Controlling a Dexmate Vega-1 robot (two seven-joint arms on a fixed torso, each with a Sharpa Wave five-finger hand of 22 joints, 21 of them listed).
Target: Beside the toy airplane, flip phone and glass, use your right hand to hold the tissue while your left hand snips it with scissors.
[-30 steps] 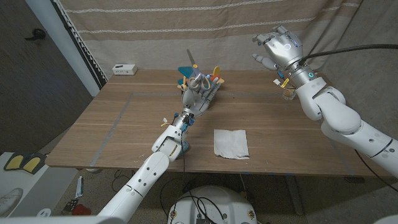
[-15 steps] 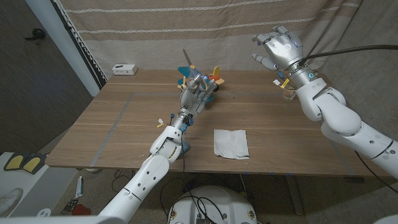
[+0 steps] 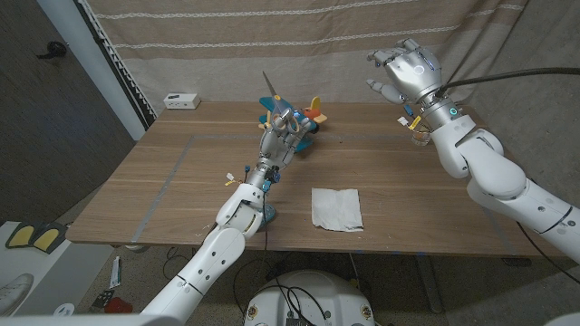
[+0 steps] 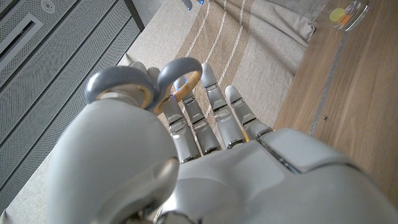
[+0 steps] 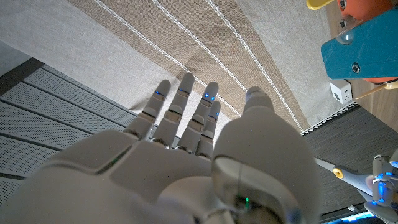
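**One tissue, flat on the surface, not yet held**

Tissue (image 3: 336, 207): one, white, square, lying flat near the front edge of the surface (image 3: 163, 186), between the two arms and touched by neither; judged very light, soft and limp, likely to slide or crumple under a push; best pressed down or pinched at one edge so the free part stays taut for the cut.

Scissors (image 3: 275, 101): one pair, grey handles, held in the left hand (image 3: 280, 136) with fingers through the loops; blades point up and away, raised above the far middle of the surface; stiff and sharp.

Right hand (image 3: 410, 72): raised high at the far right, fingers spread, holding nothing, well apart from the tissue.

Toy airplane (image 3: 313, 116): one, blue and orange, just behind the left hand.

Glass (image 3: 420, 136): one, clear, partly hidden by the right wrist.

Flip phone: cannot be made out.
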